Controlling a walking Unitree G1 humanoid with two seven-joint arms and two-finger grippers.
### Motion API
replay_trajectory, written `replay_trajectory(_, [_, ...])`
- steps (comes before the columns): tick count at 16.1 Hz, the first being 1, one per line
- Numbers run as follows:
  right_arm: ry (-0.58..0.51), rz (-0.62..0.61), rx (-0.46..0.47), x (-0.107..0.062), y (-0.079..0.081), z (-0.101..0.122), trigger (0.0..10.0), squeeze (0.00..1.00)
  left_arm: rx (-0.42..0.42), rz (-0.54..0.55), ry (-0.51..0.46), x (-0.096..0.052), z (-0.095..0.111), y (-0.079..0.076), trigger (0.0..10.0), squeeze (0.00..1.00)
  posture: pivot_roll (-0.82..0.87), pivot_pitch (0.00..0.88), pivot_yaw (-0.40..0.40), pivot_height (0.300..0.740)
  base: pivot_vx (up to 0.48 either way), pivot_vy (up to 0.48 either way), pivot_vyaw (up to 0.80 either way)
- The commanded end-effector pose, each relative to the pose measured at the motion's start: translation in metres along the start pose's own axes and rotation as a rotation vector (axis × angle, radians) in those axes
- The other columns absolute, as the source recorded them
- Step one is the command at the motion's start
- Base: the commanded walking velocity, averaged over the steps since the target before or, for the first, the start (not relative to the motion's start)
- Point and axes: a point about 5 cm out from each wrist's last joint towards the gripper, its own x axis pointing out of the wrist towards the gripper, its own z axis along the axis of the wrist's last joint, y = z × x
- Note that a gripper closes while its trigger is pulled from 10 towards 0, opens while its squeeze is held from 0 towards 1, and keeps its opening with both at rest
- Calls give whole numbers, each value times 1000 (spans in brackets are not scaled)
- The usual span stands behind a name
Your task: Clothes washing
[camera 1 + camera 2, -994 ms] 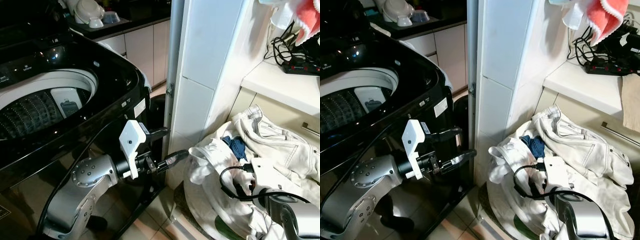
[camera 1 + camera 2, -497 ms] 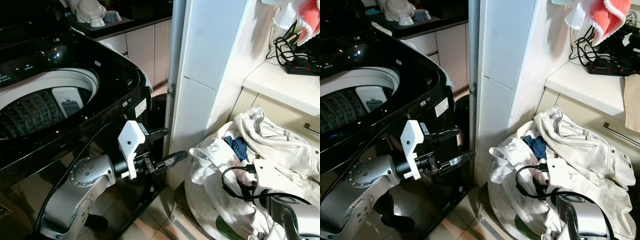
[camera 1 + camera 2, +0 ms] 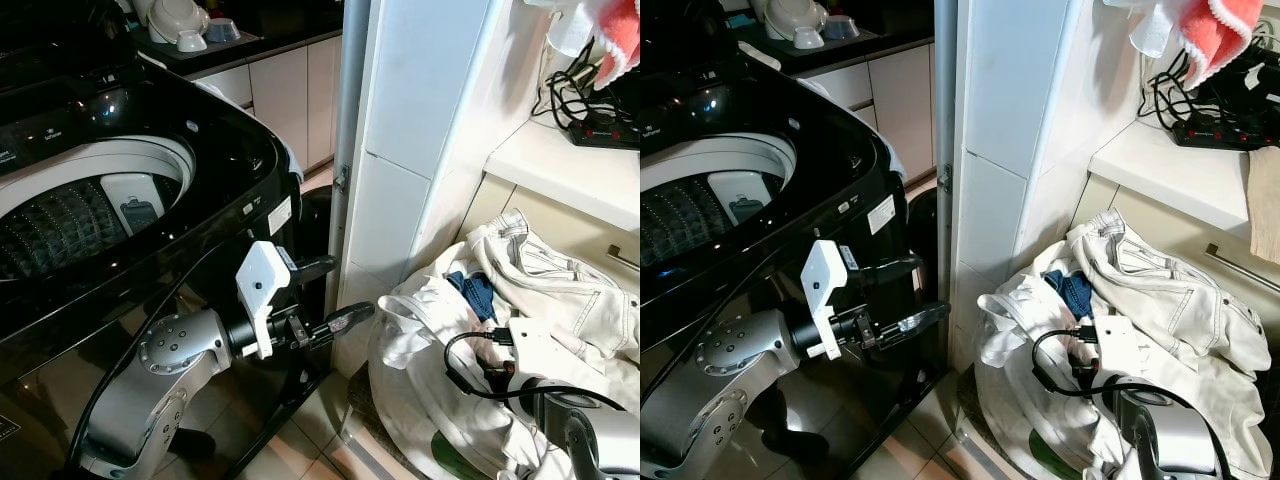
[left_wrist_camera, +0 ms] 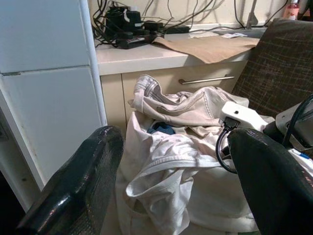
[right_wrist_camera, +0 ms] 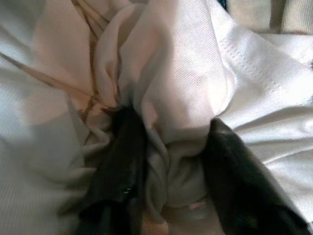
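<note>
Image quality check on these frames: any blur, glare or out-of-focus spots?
Eye views: sharp, with ceiling lights glaring on the glossy black washing machine; the shelf is bright but readable. Left wrist view: laundry pile in focus, the left gripper fingers soft at close range. Right wrist view: soft throughout, white cloth pinkish where lit and bunched between the right gripper fingers.

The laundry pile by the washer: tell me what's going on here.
The robot is pulling clothes for a wash. Its right gripper is buried in the pile of white clothes beside the tiled pillar, with its fingers pinching a fold of white fabric. The left gripper hangs open and empty in front of the black top-loading washer, whose drum stands open. Nothing has gone in yet.
</note>
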Motion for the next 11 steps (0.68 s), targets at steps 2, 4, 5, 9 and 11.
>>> replay_trajectory(2, [-16, 4, 4, -6, -6, 1, 0, 0, 2, -28, -1, 0, 2, -3, 10000, 0, -63, 0, 5, 740, 0, 0, 0])
replay_trajectory(4, [-28, 10, -3, -11, -8, 5, 0, 0, 2, -28, -1, 0, 2, -3, 10000, 0, -63, 0, 5, 740, 0, 0, 0])
replay_trajectory(5, [-32, 14, -11, -13, -10, 6, 0, 0, 1, -27, -1, 0, 2, -3, 10000, 0, -66, 0, 6, 740, 0, 0, 0])
replay_trajectory(9, [-75, 75, -45, -35, -16, 18, 0, 0, -1, -29, -2, 0, 2, -3, 10000, 0, -68, 0, 7, 740, 0, 0, 0])
replay_trajectory(11, [-199, 218, -21, -61, -16, 39, 0, 0, -6, -5, -10, -1, 4, 0, 10000, 0, -72, 0, 9, 740, 0, 0, 0])
